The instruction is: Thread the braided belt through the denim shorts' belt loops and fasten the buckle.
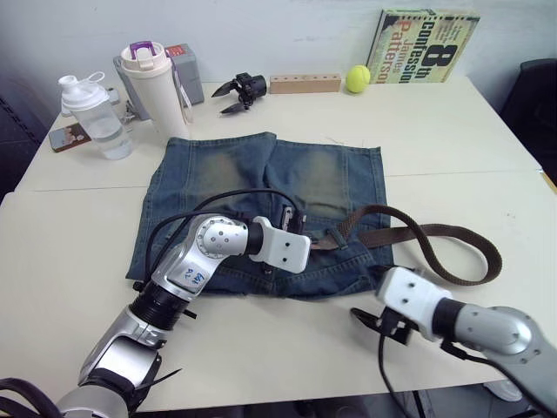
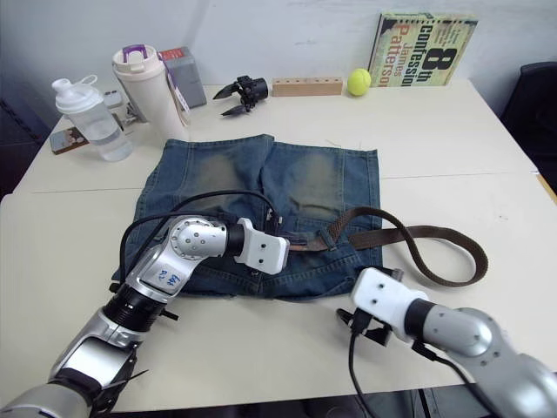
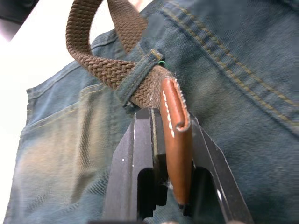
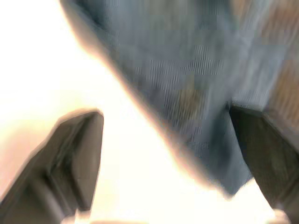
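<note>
The denim shorts (image 1: 261, 174) lie flat mid-table, legs pointing away from me. The braided belt (image 1: 452, 239) loops over the table to their right and runs back onto the waistband. It passes under one of the belt loops (image 3: 140, 77), and its tan leather tip (image 3: 176, 140) comes out on my side. My left gripper (image 3: 169, 119) is shut on that tip, over the waistband (image 1: 318, 242). My right gripper (image 4: 168, 140) is open and holds nothing. It hovers low at the shorts' near right corner (image 1: 365, 318). The buckle is hidden.
Along the table's far side stand a clear shaker bottle (image 1: 94, 113), a white tumbler (image 1: 157, 87), a phone (image 1: 68, 137), a black gripper tool (image 1: 241, 91), a wooden block (image 1: 305, 84), a tennis ball (image 1: 358, 78) and a book (image 1: 425, 45). A dark chair (image 1: 535, 96) stands at the right.
</note>
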